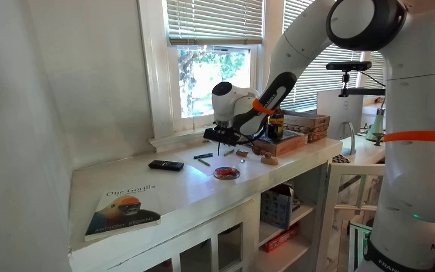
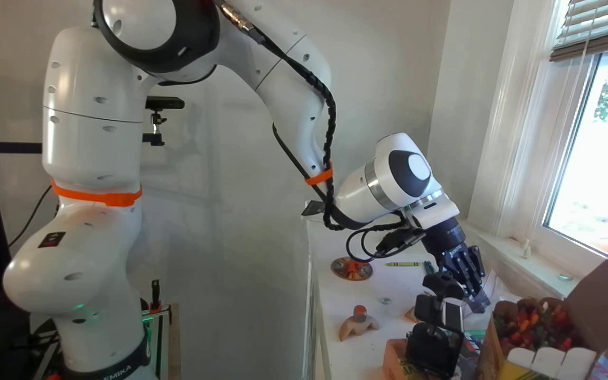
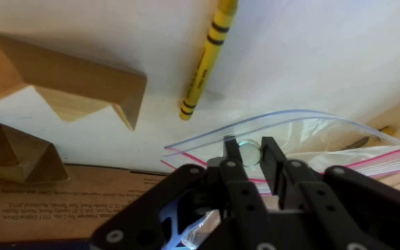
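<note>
My gripper (image 3: 249, 147) has its fingertips closed on the sides of a small clear round glass piece (image 3: 250, 155) in the wrist view. The fingertips are at the mouth of a clear zip bag (image 3: 300, 133) with blue and pink edges; how deep they are inside it is hard to tell. A yellow crayon (image 3: 201, 73) lies on the white surface beyond the bag. A wooden piece with a notched edge (image 3: 68, 76) lies left of it. The gripper also shows low over the counter in both exterior views (image 1: 218, 148) (image 2: 475, 295); the held piece cannot be made out there.
Another clear glass piece (image 1: 242, 161), a round red-patterned disc (image 1: 226, 173), a wooden figure (image 1: 269, 159), a remote (image 1: 166, 165) and a book (image 1: 123, 215) lie on the counter. A black camera (image 2: 436, 343) and an open box of red pieces (image 2: 533, 327) stand near the gripper.
</note>
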Controlling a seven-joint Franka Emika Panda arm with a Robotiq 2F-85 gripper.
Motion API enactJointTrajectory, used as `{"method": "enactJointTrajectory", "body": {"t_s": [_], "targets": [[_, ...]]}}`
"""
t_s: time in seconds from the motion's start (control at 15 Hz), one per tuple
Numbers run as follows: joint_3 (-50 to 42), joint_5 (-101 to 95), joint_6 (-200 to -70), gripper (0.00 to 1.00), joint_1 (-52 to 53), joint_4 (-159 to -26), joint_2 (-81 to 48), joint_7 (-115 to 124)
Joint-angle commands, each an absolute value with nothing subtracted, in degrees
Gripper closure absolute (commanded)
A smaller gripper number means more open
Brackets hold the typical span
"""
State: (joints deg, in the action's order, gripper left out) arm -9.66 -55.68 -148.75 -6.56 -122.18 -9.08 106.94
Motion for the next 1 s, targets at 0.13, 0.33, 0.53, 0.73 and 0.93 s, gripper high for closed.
{"method": "enactJointTrajectory", "body": {"t_s": [0.13,0.33,0.53,0.73,0.93], "targets": [[-9.90,-57.11,-149.50,0.45,-5.69,-121.53,-10.21,108.44],[-9.81,-57.26,-149.03,0.23,-5.33,-121.48,-9.41,108.15],[-8.79,-54.53,-148.18,0.02,-4.98,-123.21,-6.68,105.00],[-7.50,-49.71,-149.43,0.00,-5.07,-125.56,-4.26,99.93],[-5.63,-39.33,-151.49,0.00,-4.81,-128.86,-0.69,91.64]]}}
